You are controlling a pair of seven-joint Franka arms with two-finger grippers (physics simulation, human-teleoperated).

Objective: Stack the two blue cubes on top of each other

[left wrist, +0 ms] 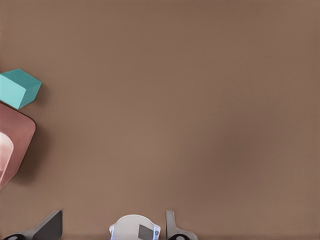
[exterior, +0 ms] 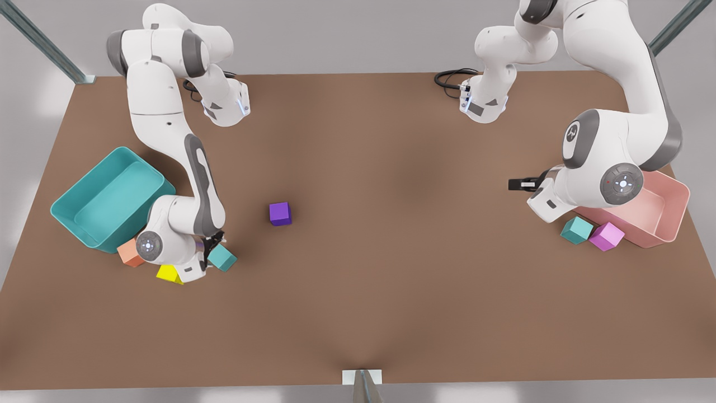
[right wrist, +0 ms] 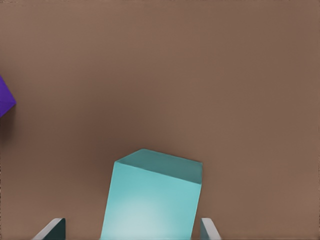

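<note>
The table (exterior: pixel 358 313) carries the teal bin (exterior: pixel 106 196) and pink bin (exterior: pixel 665 212) at opposite ends. The right gripper (exterior: pixel 215 243) straddles one blue cube (exterior: pixel 222 257) beside the teal bin, fingers spread, not visibly clamped. The left gripper (exterior: pixel 517 183) hovers open near the second blue cube (exterior: pixel 576 230). Risk: closing off-centre on the rotated cube could skid it into the yellow cube (exterior: pixel 168 273).

Two small teal cubes, matching, well apart on the brown table. First cube (exterior: pixel 222 257) — toward the front view's left, flat on the surface, turned at an angle. Second cube (exterior: pixel 576 230) — front view's right, also skewed, just beside a pink cube.
</note>
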